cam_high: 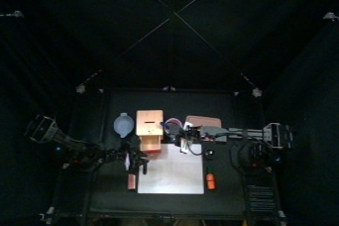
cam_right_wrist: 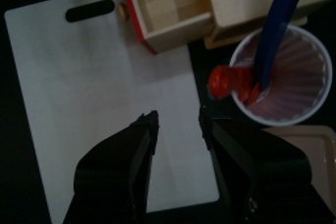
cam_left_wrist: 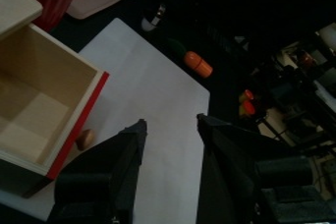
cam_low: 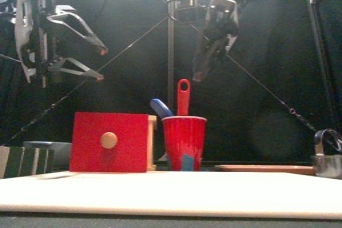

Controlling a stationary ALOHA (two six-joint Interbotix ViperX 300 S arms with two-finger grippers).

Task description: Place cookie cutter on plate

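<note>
Cookie cutter: not identified with certainty in any view, so its place, long axis and heading cannot be told.

Plate (cam_high: 203, 123): flat, pale pink, oblong with rounded corners. It lies on the table behind the white board (cam_high: 172, 175), to the right of the box. Top view is too small to tell what rests on it. Front view shows it only as a thin, low edge right of the cup.

Box (cam_low: 111, 142): red drawer front, pale bare wood elsewhere, with a round wooden knob on the front face. The knob shows in the front and wrist views, and the open wooden interior in the wrist views only.

Cup (cam_low: 183, 142): red, upright, just right of the box. It holds a red handle and a blue utensil, both sticking up.

Small orange piece (cam_high: 209, 180): at the board's right edge, shape unclear. Left wrist view shows it as short and oblong with a dark end.

Left gripper (cam_left_wrist: 171, 123): jaws apart, nothing between them, above the board near the box corner.

Right gripper (cam_right_wrist: 178, 115): jaws apart and empty, with bare board showing through the gap. Front view places it high above the cup.
</note>
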